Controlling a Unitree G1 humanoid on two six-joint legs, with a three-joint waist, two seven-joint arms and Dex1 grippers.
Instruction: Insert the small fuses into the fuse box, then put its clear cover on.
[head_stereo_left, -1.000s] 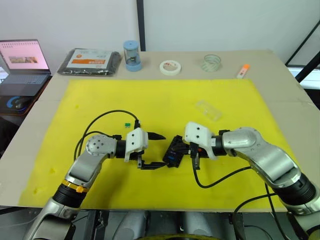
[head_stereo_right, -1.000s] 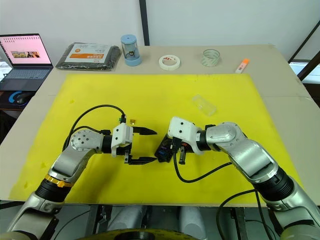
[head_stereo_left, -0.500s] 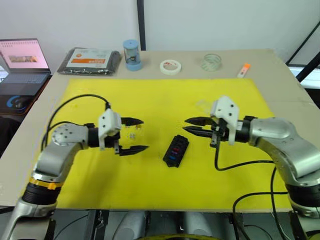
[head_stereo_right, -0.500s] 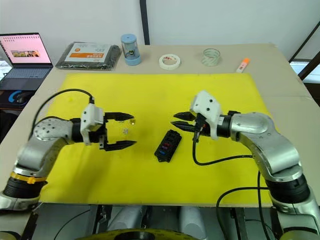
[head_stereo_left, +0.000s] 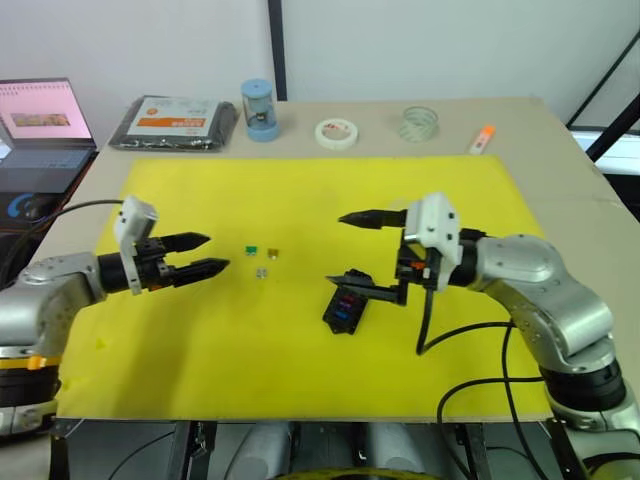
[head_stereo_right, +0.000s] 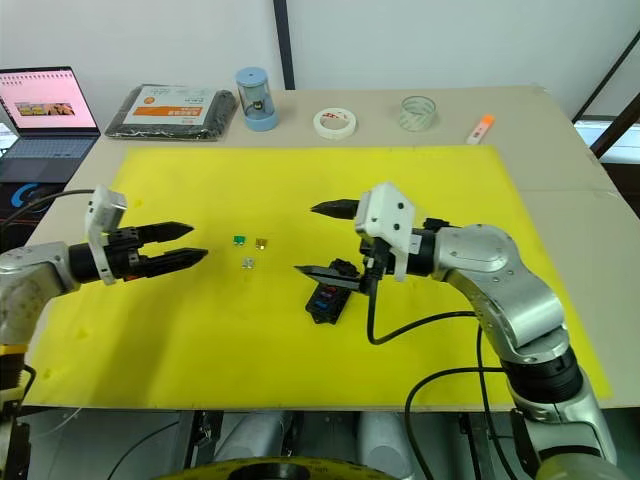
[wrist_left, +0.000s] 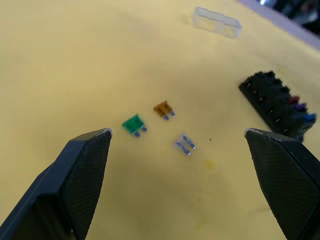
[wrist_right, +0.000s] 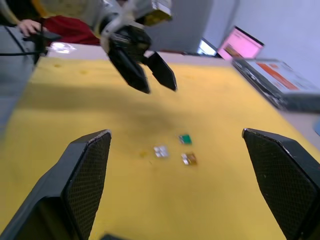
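The black fuse box (head_stereo_left: 345, 306) lies on the yellow mat (head_stereo_left: 300, 190) with red, purple and blue fuses seated in it (wrist_left: 295, 107). Three loose small fuses lie to its left: green (head_stereo_left: 251, 248), brown (head_stereo_left: 272, 252) and grey (head_stereo_left: 260, 271). My right gripper (head_stereo_left: 337, 249) hangs open just above the box, one finger over it, holding nothing. At the mat's left my left gripper (head_stereo_left: 215, 251) is open and empty, pointing toward the loose fuses. The clear cover (wrist_left: 216, 22) lies on the mat beyond the box.
Along the table's far edge stand a black packet with an orange label (head_stereo_left: 175, 120), a blue cylinder (head_stereo_left: 257, 108), a white tape roll (head_stereo_left: 335, 132), a clear tape roll (head_stereo_left: 420, 124) and an orange marker (head_stereo_left: 483, 140). A laptop (head_stereo_left: 40, 115) sits at the far left.
My right gripper has opened, drawn off the fuse box and now hovers over it. My left arm has pulled back to the left, away from the box.
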